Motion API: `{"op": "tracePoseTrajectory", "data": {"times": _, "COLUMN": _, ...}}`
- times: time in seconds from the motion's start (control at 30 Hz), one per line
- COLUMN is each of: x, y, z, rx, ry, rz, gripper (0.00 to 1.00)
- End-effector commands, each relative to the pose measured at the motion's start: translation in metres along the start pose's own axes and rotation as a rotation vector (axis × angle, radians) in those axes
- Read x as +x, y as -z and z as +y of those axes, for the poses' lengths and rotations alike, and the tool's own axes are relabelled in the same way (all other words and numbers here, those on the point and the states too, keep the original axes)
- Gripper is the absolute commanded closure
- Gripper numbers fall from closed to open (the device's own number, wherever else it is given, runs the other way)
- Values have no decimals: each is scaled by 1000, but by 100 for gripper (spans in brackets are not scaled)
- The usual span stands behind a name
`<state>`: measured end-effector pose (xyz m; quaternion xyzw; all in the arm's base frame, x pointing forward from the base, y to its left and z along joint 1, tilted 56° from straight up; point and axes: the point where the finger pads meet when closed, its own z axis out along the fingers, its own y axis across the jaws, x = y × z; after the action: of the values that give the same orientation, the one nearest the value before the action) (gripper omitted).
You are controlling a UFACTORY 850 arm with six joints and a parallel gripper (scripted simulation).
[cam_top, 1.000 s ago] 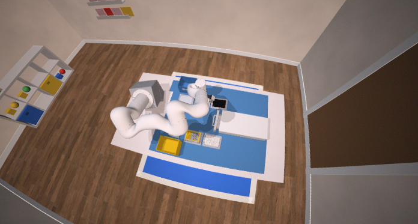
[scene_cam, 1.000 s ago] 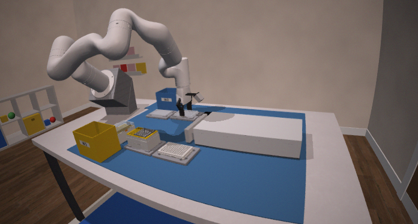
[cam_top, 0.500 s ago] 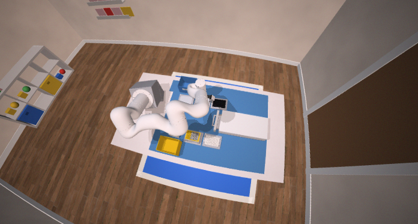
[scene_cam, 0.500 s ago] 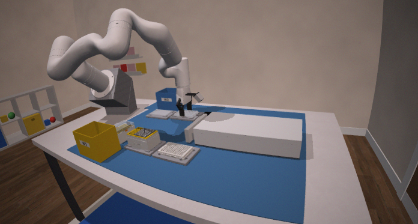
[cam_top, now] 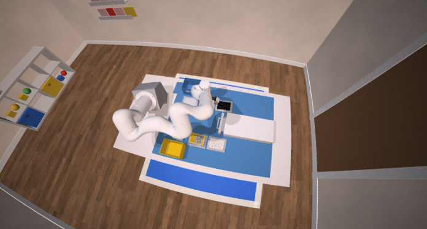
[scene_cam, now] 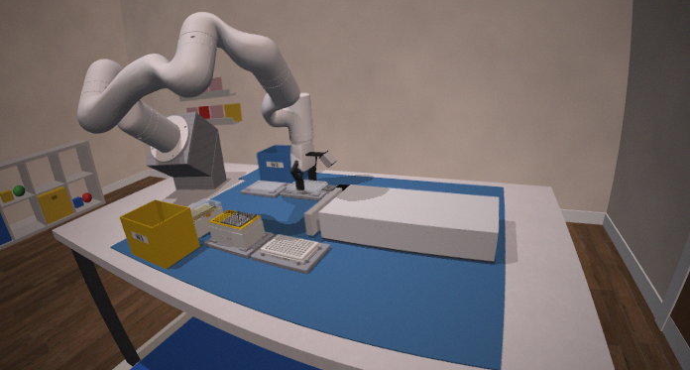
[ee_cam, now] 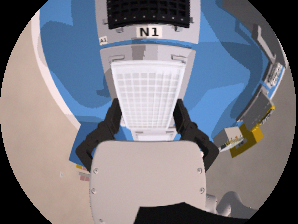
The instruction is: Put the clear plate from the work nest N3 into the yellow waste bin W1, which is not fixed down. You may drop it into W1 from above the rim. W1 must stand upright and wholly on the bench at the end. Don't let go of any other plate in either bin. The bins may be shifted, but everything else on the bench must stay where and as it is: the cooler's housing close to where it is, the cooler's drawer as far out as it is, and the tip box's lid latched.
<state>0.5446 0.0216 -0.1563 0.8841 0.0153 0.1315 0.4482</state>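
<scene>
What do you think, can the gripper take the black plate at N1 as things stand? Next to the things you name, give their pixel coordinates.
Probably not: the gripper (scene_cam: 305, 182) (ee_cam: 147, 105) is shut on a clear plate (scene_cam: 316, 185) (ee_cam: 147, 90). The black plate (cam_top: 224, 105) (scene_cam: 342, 185) (ee_cam: 149, 12) lies close, uncovered.

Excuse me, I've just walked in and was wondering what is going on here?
The robot's claw is closed on the long sides of a clear plate, at a grey nest; whether the plate is lifted is hard to tell. The yellow bin it is meant for stands upright on the bench, and the plate isn't there yet.
</scene>
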Motion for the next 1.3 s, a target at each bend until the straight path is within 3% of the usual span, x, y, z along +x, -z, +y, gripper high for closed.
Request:
{"op": "tracePoseTrajectory", "data": {"times": 0.0, "x": 1, "y": 3, "z": 0, "rx": 1, "ry": 0, "rz": 1, "gripper": 100}}
{"op": "tracePoseTrajectory", "data": {"times": 0.97, "x": 1, "y": 17, "z": 0, "rx": 1, "ry": 0, "rz": 1, "gripper": 100}}
{"op": "tracePoseTrajectory", "data": {"times": 1.27, "x": 1, "y": 32, "z": 0, "rx": 1, "ry": 0, "rz": 1, "gripper": 100}}
